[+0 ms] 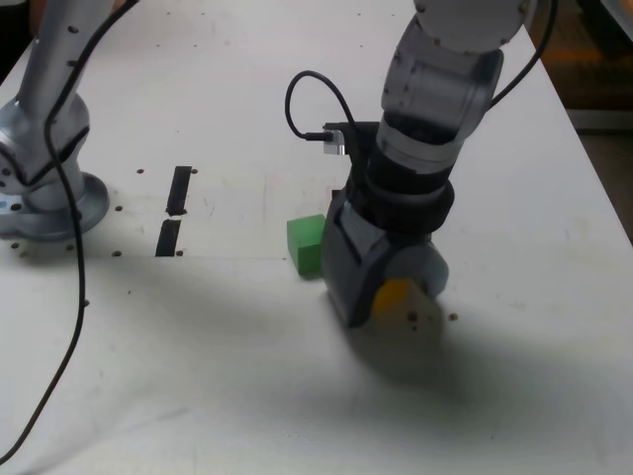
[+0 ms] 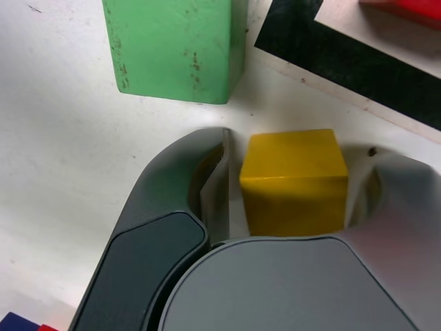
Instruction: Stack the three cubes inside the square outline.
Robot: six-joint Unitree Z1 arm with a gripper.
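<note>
We have our gripper (image 2: pixel 289 179) lowered to the desk (image 1: pixel 247 396), jaws set either side of the yellow cube (image 2: pixel 295 181) though not visibly clamped. The green cube (image 2: pixel 176 45) waits beside the square outline (image 2: pixel 344 58), where the red cube (image 2: pixel 406 10) already sits as base.

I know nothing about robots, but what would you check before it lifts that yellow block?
1. Yellow cube sits between the jaws of the gripper: ok.
2. Both jaws pressing the cube: not ok, a gap shows on one side.
3. Green cube clear of the jaws: ok, apart.
4. Red cube inside the square outline: ok, though only its edge shows.
5. Cube off the table: not yet.
</note>
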